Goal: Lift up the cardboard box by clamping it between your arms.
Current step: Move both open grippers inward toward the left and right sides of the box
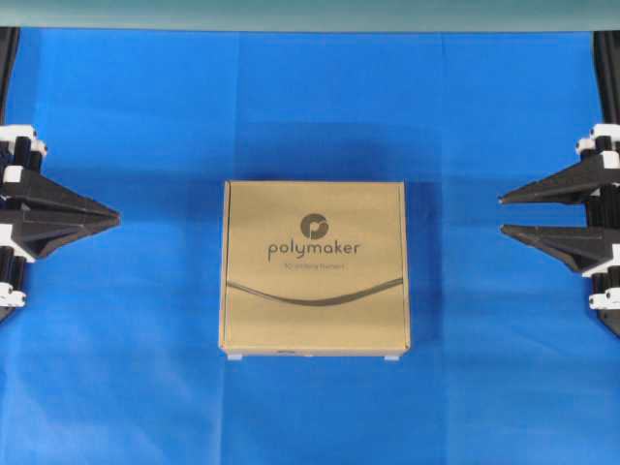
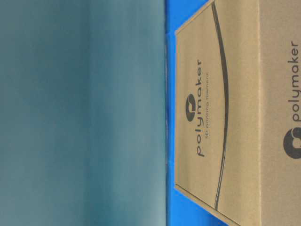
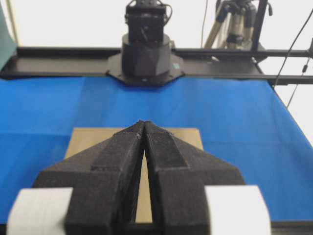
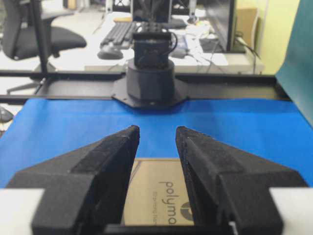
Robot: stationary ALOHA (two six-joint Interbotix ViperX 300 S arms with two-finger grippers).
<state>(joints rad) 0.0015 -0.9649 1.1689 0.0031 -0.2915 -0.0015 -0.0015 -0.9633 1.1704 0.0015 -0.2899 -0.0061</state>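
Note:
The cardboard box (image 1: 315, 268) lies flat in the middle of the blue cloth, with its "polymaker" logo facing up. It fills the right half of the table-level view (image 2: 244, 94). My left gripper (image 1: 118, 215) hovers at the left edge, well apart from the box, pointing at it with its fingertips touching and nothing between them. In the left wrist view the box (image 3: 83, 139) shows behind the shut gripper (image 3: 144, 122). My right gripper (image 1: 502, 215) is at the right edge, also apart from the box, its jaws standing apart and empty. Through the right gripper (image 4: 157, 129) gap I see the box (image 4: 151, 196).
Blue cloth (image 1: 310, 107) covers the table all around the box. A teal backdrop (image 2: 80, 113) stands behind it. The opposite arm bases (image 3: 145, 54) (image 4: 150, 81) sit at the far table edges. Beyond are a tripod (image 3: 234, 24) and an office chair (image 4: 34, 34).

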